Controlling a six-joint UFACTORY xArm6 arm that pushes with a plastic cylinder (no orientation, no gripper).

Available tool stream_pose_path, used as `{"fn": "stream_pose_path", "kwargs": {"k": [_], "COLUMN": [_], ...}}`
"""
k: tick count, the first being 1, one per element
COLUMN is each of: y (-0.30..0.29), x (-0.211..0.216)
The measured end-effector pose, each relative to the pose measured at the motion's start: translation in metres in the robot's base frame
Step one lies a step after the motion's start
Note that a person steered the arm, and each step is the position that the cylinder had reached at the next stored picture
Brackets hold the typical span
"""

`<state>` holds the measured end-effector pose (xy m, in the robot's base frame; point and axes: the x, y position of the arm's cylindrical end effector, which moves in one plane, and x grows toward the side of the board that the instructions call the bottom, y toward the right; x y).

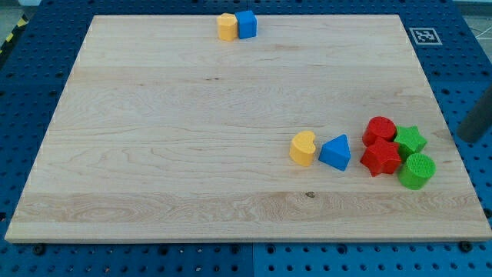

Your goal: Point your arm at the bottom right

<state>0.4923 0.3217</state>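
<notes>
My tip [466,140], bare dark rod holding nothing, sits at the wooden board [192,154] right edge, just right of the green star block [410,139]. Bottom-right corner lies below it; staying outside the cluster likely avoids nudging blocks.

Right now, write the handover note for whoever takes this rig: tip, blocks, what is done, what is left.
Tip: my tip is at the view's right edge, just off the board, right of the green star; not touching any block.
Blocks: red cylinder, red star, green star and green cylinder clustered at lower right; yellow heart and blue triangle to their left. Yellow block and blue cube at the top edge.
Done: the tip is on the right side.
Left: bring it down to the bottom right corner.
</notes>
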Motion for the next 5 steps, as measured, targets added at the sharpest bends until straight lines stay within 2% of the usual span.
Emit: {"fn": "stream_pose_path", "kwargs": {"k": [1,3,4,5], "y": [0.003,-0.036,-0.058,-0.106], "x": [0.032,0.122,0.124,0.122]}}
